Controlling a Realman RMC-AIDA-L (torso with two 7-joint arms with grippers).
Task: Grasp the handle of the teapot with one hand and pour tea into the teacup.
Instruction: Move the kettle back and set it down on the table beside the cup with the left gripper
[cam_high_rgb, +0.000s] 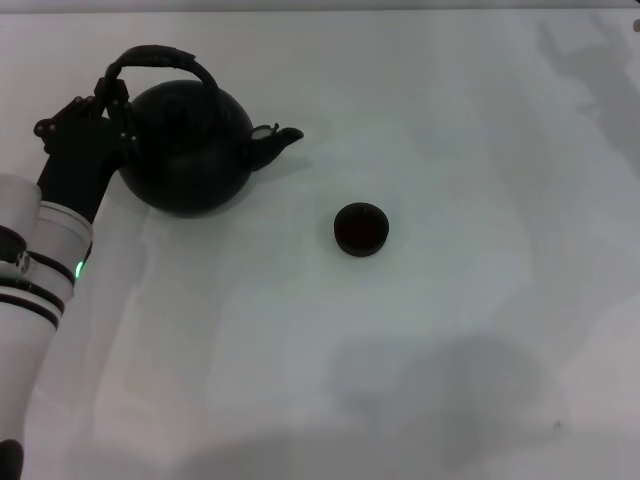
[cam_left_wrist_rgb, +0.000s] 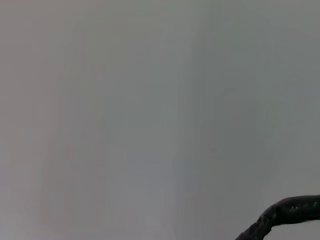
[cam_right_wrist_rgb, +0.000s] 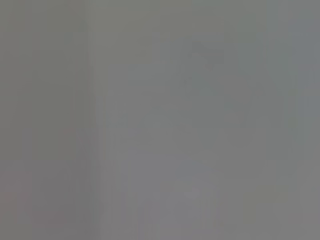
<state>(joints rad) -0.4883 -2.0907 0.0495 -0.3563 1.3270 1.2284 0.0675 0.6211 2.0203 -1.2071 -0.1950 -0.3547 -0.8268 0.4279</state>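
You've got the teapot (cam_high_rgb: 190, 150) at the table's (cam_high_rgb: 450, 350) far left, spout aimed to the robot's right, toward the teacup (cam_high_rgb: 361, 229); its long axis runs left-right. The handle (cam_high_rgb: 160, 62) arches upright over the pot. Your left gripper (cam_high_rgb: 108, 100) sits at the handle's left end, touching it; you cannot tell whether it's clamped or spread. Teacup stands well apart from the pot, nearer you, rim up; contents can't be told. Left wrist view shows only a bit of handle (cam_left_wrist_rgb: 285, 212). Right arm's out of sight.
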